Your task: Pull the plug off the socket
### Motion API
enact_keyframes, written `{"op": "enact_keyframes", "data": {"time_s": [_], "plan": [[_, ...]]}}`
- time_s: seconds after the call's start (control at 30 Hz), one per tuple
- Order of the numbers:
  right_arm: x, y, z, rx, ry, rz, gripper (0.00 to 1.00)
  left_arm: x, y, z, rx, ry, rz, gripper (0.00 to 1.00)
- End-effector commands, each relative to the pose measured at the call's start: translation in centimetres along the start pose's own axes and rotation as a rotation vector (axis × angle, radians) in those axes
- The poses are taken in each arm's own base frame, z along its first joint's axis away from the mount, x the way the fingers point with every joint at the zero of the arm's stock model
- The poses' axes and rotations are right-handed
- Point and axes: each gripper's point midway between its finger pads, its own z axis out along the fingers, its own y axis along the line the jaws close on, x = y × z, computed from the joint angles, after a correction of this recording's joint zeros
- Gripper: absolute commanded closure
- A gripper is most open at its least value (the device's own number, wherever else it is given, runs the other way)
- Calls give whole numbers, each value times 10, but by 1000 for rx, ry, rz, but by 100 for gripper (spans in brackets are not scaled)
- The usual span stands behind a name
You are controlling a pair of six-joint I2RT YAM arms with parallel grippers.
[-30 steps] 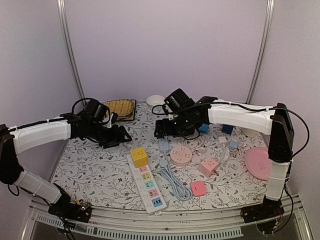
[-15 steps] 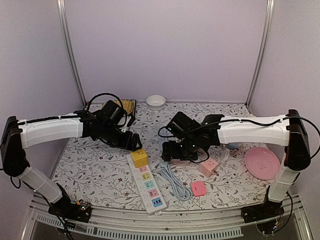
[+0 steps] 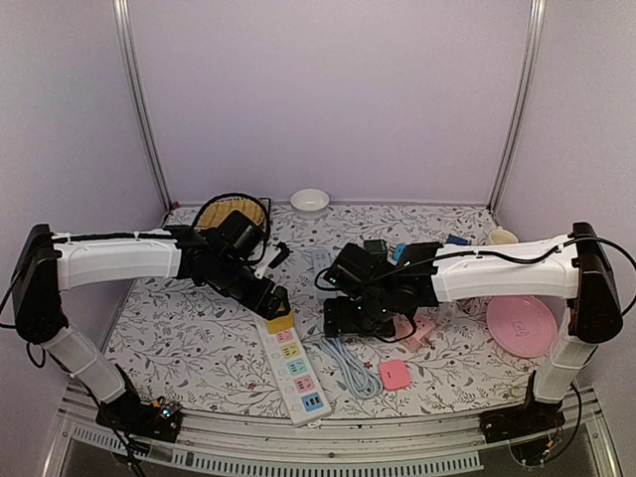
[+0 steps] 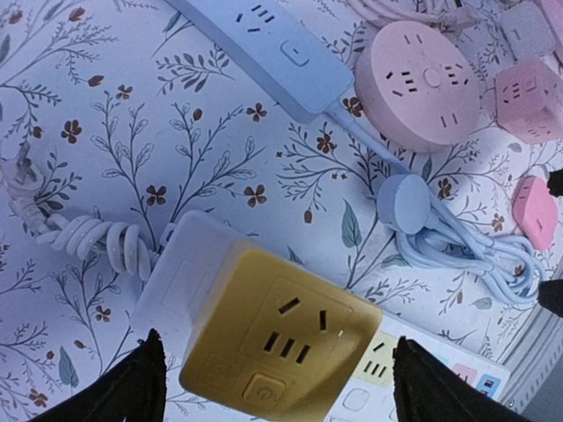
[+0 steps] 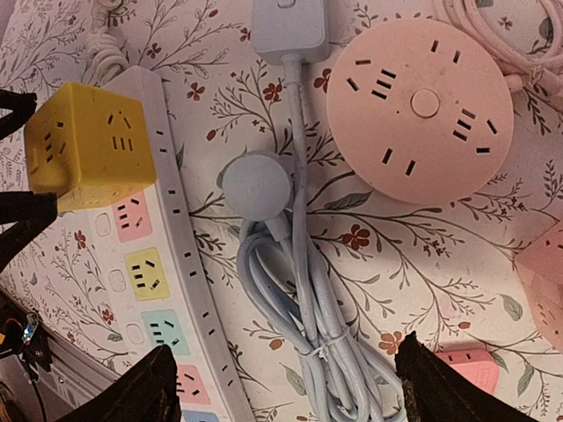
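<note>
A yellow cube plug (image 4: pixel 277 338) sits in the far end of a white power strip (image 3: pixel 298 378) with coloured sockets. In the top view only its near edge (image 3: pixel 280 323) shows under my left gripper (image 3: pixel 272 304). My left gripper (image 4: pixel 281 391) is open, with one finger on each side of the cube and not touching it. My right gripper (image 3: pixel 343 320) is open and empty. In the right wrist view it (image 5: pixel 286 391) hangs over a coiled blue cable (image 5: pixel 303 316), to the right of the strip (image 5: pixel 180 264) and the cube (image 5: pixel 84 145).
A round pink socket (image 5: pixel 422 110), a blue power strip (image 4: pixel 264 48) and its round blue plug (image 5: pixel 255 185) lie right of the white strip. A pink cube (image 3: pixel 422 331), a small pink adapter (image 3: pixel 395 375) and a pink plate (image 3: pixel 521 325) are further right. A basket (image 3: pixel 229 211) and a white bowl (image 3: pixel 310 200) stand at the back.
My left gripper has moved right and nearer, until it straddles the yellow cube. My right gripper has moved nearer and slightly right, to above the blue cable.
</note>
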Motion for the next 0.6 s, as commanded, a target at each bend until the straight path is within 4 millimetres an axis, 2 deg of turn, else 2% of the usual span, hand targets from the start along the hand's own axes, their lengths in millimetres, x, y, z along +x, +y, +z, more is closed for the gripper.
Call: {"op": "enact_keyframes", "data": {"time_s": [0.0, 0.13, 0.3, 0.4, 0.57], "plan": [[-12, 10, -6, -1, -37, -7, 13, -5, 0, -2, -35, -3, -20, 10], [-20, 17, -8, 5, -54, -40, 12, -2, 13, -2, -112, 18, -166, 11], [-27, 19, -16, 3, -77, -86, 12, -3, 17, -3, -164, -3, -329, 12], [-31, 10, -21, 14, -89, -120, 12, -4, 15, -1, -179, -17, -410, 12], [-37, -19, -33, 28, -107, -156, 10, -9, -1, 9, -213, -44, -560, 12]]}}
